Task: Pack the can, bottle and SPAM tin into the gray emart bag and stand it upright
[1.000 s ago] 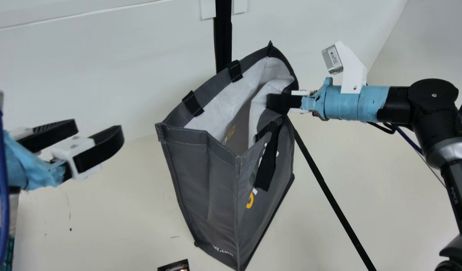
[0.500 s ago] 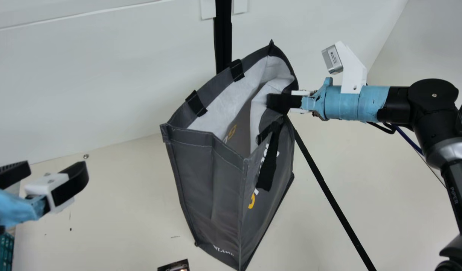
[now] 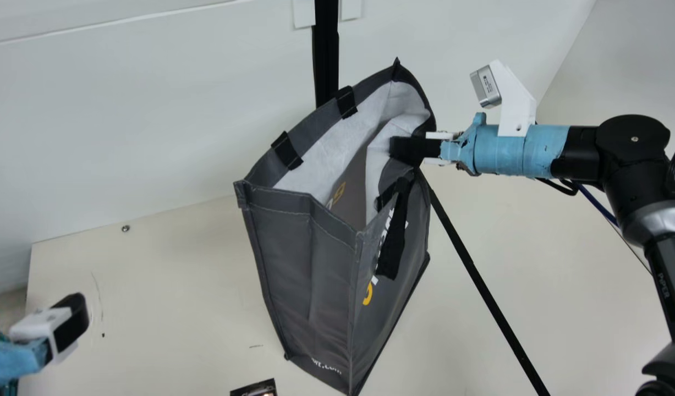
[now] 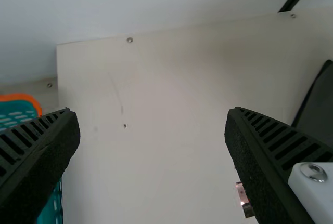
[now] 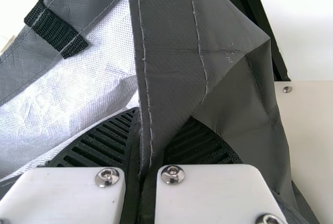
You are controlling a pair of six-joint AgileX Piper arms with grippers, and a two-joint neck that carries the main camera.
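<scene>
Gray is the colour of the emart bag [image 3: 326,275], whose rim [image 5: 151,52] is clamped by the right gripper [image 3: 395,148] at the edge farther from the left arm. By the left gripper [image 4: 152,114] nothing is held; its fingers are spread wide apart over the left part of the cream table [image 3: 166,286]. The next pick is judged to turn on the small dark-topped item [image 3: 254,388], seen at the main view's bottom edge: from the left gripper it is placed to the right and nearer the camera, just beside the bag's lower corner. Whether it is the can, the bottle or the SPAM tin cannot be told, nor can its long axis, as most of it is cut off. By the left arm it should be the more easily reached, the right being occupied with the bag. The way across seems unblocked, but the bag's gray side could be brushed if the approach were made too far right. Close to the left gripper, at the table's left side, an orange-rimmed teal basket [image 4: 23,98] is placed and should be cleared. The bag's mouth is held open, tilted toward the left side, so a drop from there appears feasible; whether its base is borne by the table cannot be told
</scene>
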